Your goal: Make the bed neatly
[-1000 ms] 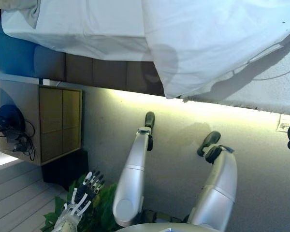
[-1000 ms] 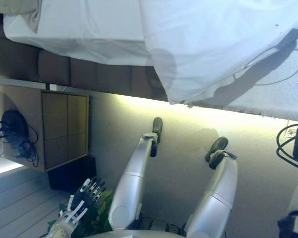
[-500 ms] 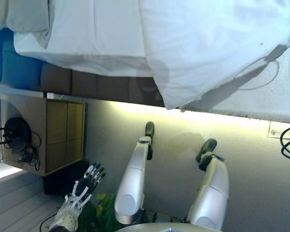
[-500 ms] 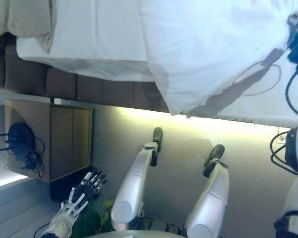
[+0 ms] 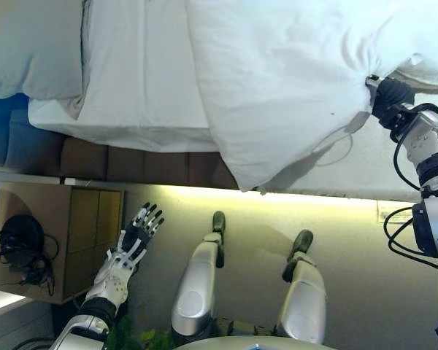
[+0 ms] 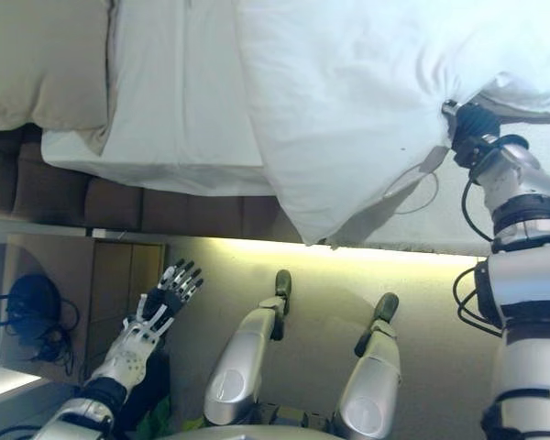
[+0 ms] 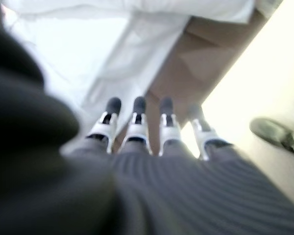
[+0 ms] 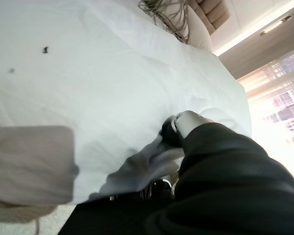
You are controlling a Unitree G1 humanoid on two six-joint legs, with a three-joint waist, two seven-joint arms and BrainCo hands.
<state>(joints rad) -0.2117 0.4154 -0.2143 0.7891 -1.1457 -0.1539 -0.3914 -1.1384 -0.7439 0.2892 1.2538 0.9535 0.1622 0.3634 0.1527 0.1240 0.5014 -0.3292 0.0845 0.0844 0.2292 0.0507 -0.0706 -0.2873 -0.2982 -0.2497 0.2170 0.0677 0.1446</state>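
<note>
A white duvet (image 5: pixel 277 73) lies bunched over the bed, with one corner hanging over the bed's side. A white sheet (image 5: pixel 139 73) covers the mattress beside it, and a pillow (image 5: pixel 29 51) lies at the head end. My right hand (image 5: pixel 388 95) is shut on a gathered fold of the duvet's edge. Its wrist view shows the thumb (image 8: pixel 186 125) curled over the white cloth (image 8: pixel 88 73). My left hand (image 5: pixel 135 233) is open and empty, fingers straight, held in the air short of the bed's side. Its wrist view shows its fingers (image 7: pixel 137 122) pointing at the hanging sheet (image 7: pixel 88 44).
The brown padded bed base (image 5: pixel 131 164) runs under the mattress. A wooden bedside cabinet (image 5: pixel 66 240) stands at the left with a black device and wires (image 5: pixel 18 240) on it. A green plant (image 5: pixel 131 339) shows at the bottom edge.
The camera has shifted, so more of the bed and the pillow show. My right hand has come into view, gripping the duvet. My left hand has risen towards the bed.
</note>
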